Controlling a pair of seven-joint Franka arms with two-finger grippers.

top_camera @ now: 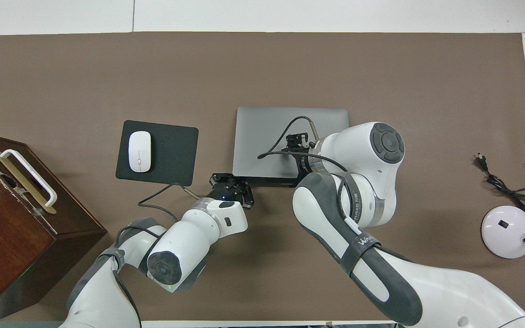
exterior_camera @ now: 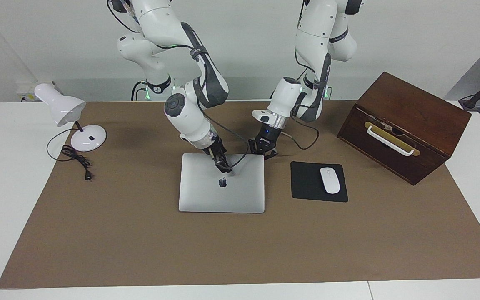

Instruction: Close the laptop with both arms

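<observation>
The silver-grey laptop (exterior_camera: 206,189) lies in the middle of the brown mat with its lid down, flat or nearly flat, apple logo up. It also shows in the overhead view (top_camera: 262,136). My right gripper (exterior_camera: 224,166) points down onto the lid just beside the logo, on the half nearer to the robots, with its fingers wide open; it shows in the overhead view (top_camera: 297,139) too. My left gripper (exterior_camera: 262,151) is low at the laptop's robot-side corner toward the left arm's end, fingers spread, holding nothing. It shows in the overhead view (top_camera: 231,186) as well.
A black mouse pad (exterior_camera: 306,183) with a white mouse (exterior_camera: 330,180) lies beside the laptop toward the left arm's end. A brown wooden box (exterior_camera: 406,125) with a white handle stands past it. A white desk lamp (exterior_camera: 88,137) with its cord stands toward the right arm's end.
</observation>
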